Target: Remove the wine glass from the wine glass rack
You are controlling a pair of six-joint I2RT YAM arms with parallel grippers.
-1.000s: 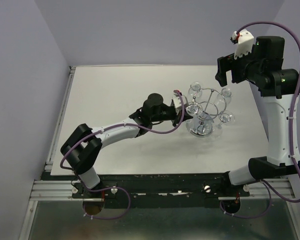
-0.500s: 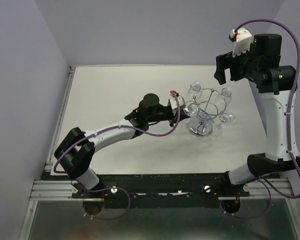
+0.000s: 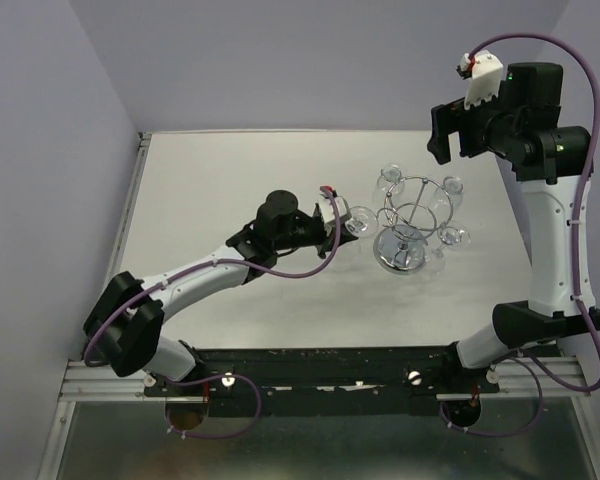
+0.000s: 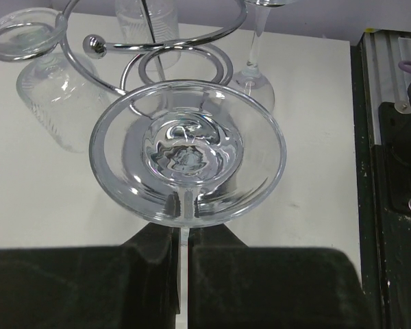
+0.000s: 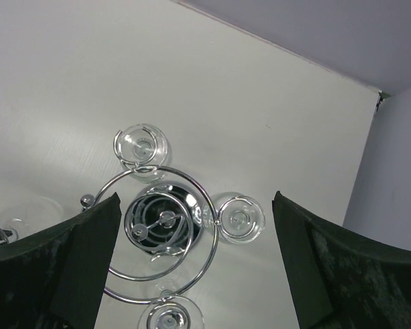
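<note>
The chrome wine glass rack (image 3: 401, 250) stands right of the table's middle. Its curled hook (image 4: 220, 60) shows just behind the glass in the left wrist view, and its ring and disc base (image 5: 145, 218) show from above in the right wrist view. My left gripper (image 3: 333, 224) is shut on the stem of a wine glass (image 3: 358, 221). It holds the glass level, just left of the rack and apart from it. The glass's round foot (image 4: 187, 147) fills the left wrist view, with its stem between my fingers (image 4: 212, 274). My right gripper (image 3: 448, 135) hangs open and empty high above the rack.
Three more glasses hang on the rack (image 3: 388, 180), (image 3: 453, 187), (image 3: 452, 236); they also show in the right wrist view (image 5: 141, 145), (image 5: 240, 219), (image 5: 170, 317). A metal rail (image 3: 130, 220) runs along the table's left edge.
My left arm has drawn back to the left with the wine glass, pulling it off the rack's hook. My right gripper has shifted slightly sideways.
</note>
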